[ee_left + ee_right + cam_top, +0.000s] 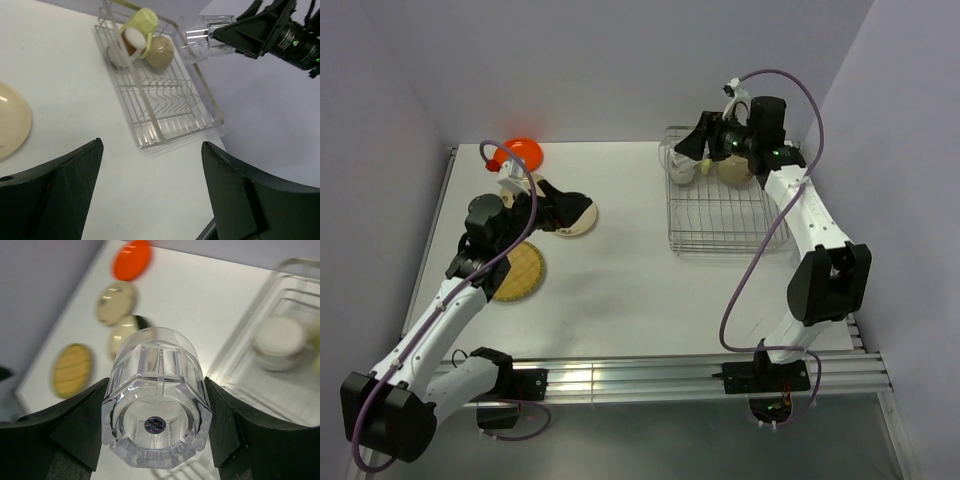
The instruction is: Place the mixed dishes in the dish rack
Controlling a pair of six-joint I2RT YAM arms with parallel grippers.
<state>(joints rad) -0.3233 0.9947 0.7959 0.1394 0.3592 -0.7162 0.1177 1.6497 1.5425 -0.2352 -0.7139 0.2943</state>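
Right pincer grips one glass | left pincer agape, empty | four plates | bowls perhaps two

From high at the near edge we look down over the whole table; our wrist views face each other well above it, all sharing the dish rack.

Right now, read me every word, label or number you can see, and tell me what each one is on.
Clear faceted glass, underside: raised lettering, too blurred to read.
Small dark round sticker on that underside: print too small to read.
Nothing else legible in any view.
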